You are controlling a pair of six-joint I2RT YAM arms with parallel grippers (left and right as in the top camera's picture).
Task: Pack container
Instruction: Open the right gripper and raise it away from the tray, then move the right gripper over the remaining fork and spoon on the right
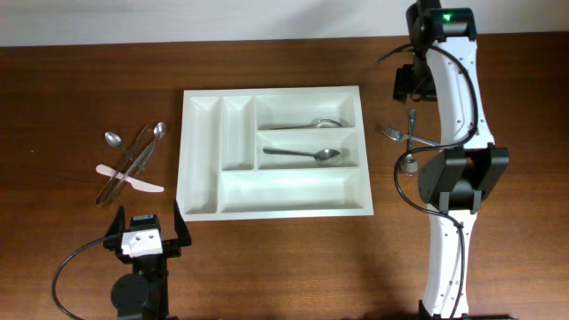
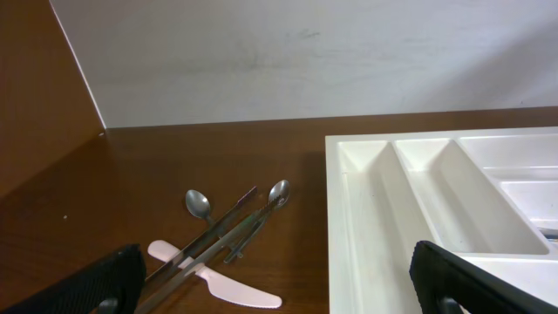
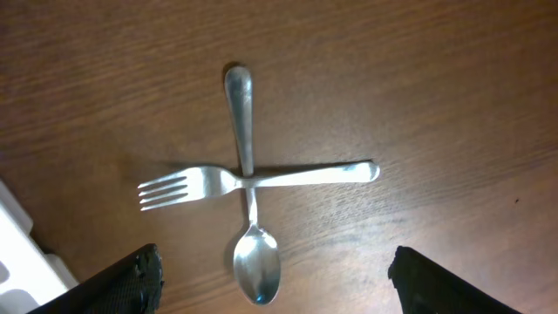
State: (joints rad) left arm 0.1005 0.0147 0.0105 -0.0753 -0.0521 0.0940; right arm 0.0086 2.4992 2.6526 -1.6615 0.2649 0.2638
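Mid-counter point(image 1: 71, 89) lies the white tray point(image 1: 284, 191), flat, its long compartment nearest the arm bases. Its two medium compartments hold one piece each: an upper spoon point(image 1: 307, 124) and a lower spoon point(image 1: 302, 154). Left of the tray rests a loose pile point(image 1: 132, 160) of cutlery, a pink knife point(image 1: 133, 180) among it. Right of the tray, a fork point(image 3: 183, 185) and a third spoon point(image 3: 255, 262) lie crossed. The left tool point(image 1: 148, 218), just off the tray's near left corner, stands spread wide, holding nothing. The right tool point(image 3: 292, 279) hangs over the crossed pair, jaws apart, gripping nothing.
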